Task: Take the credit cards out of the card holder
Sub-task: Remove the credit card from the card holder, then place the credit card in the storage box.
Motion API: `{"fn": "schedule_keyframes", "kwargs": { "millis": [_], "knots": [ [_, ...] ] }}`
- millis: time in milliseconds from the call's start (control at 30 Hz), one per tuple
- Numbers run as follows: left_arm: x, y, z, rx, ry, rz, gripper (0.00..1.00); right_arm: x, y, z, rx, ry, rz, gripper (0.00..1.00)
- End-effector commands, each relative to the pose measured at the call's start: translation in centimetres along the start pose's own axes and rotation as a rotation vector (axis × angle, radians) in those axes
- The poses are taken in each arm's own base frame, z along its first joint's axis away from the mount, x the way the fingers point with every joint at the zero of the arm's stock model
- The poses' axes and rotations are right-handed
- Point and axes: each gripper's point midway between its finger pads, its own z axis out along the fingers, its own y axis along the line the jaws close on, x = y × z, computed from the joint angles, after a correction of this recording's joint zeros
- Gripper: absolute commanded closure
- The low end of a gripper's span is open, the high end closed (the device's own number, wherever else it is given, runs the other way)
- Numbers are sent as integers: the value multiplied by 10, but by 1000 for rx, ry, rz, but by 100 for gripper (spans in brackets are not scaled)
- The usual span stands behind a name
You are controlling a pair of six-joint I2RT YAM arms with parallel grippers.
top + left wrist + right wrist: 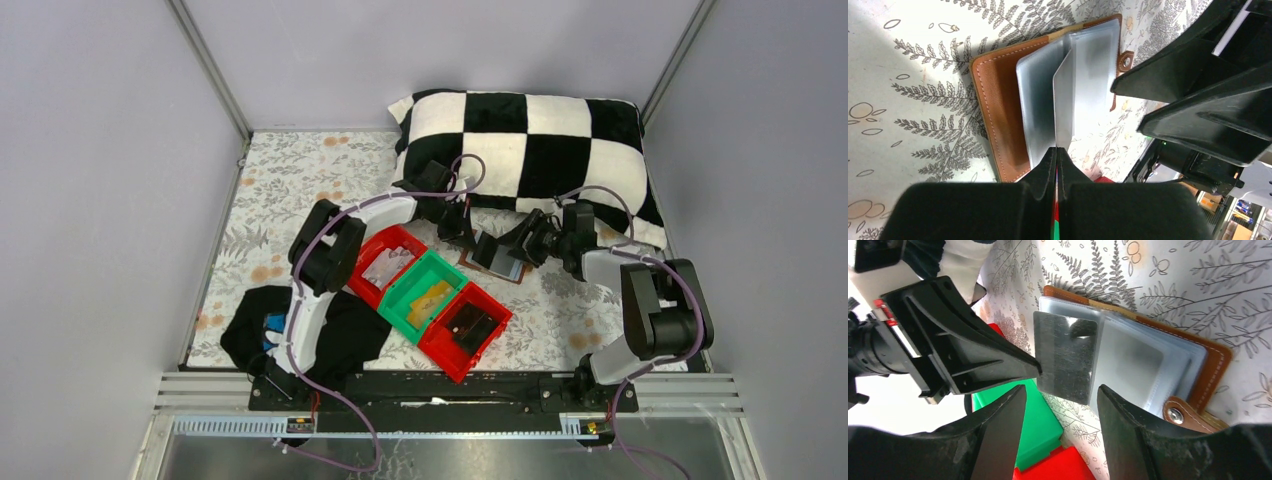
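The card holder [998, 110] lies open on the leaf-print cloth, brown leather outside with grey clear sleeves [1143, 360]. My left gripper [1057, 150] is shut on the near edge of one grey credit card [1065, 357], which sticks partly out of a sleeve and stands on edge [1064, 100] in the left wrist view. My right gripper [1060, 405] is open just beside the holder [495, 258], with one of its fingers [1128, 425] over the holder's snap-tab side. Nothing is held between its jaws. From above, both grippers, left [468, 232] and right [517, 248], meet at the holder.
Three bins stand in a diagonal row near the holder: a red bin [385, 262] with pale flat pieces, a green bin [428, 292] with a yellow-tan piece, a red bin [465, 328] with a black boxy object. A checkered pillow [540, 140] lies behind; black cloth [300, 330] front left.
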Motion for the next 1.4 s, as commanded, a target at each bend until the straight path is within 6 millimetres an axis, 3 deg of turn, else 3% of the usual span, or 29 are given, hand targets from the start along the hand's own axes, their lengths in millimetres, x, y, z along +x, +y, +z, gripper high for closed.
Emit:
{"fn": "schedule_keyframes", "kwargs": {
  "millis": [0,400,733,933,967,1067,1367],
  "knots": [
    [-28,-39,-31,41,-89,111,100,-3,18,10,-53,20,-21,38],
    [-29,-51,-37,96,-73,121,100,6,11,22,-79,61,25,35],
    [-23,-68,-57,261,-27,119,100,12,26,20,-187,72,59,28],
    [-22,-74,-66,333,-22,111,100,14,46,10,-324,53,81,30],
    [-23,-78,-69,367,-28,105,100,11,59,5,-401,45,98,33],
    [-23,-83,-71,402,-30,105,100,9,69,0,-472,38,123,37],
    [-22,-78,-71,400,-28,90,100,6,80,-7,-542,18,140,76]
  ]
}}
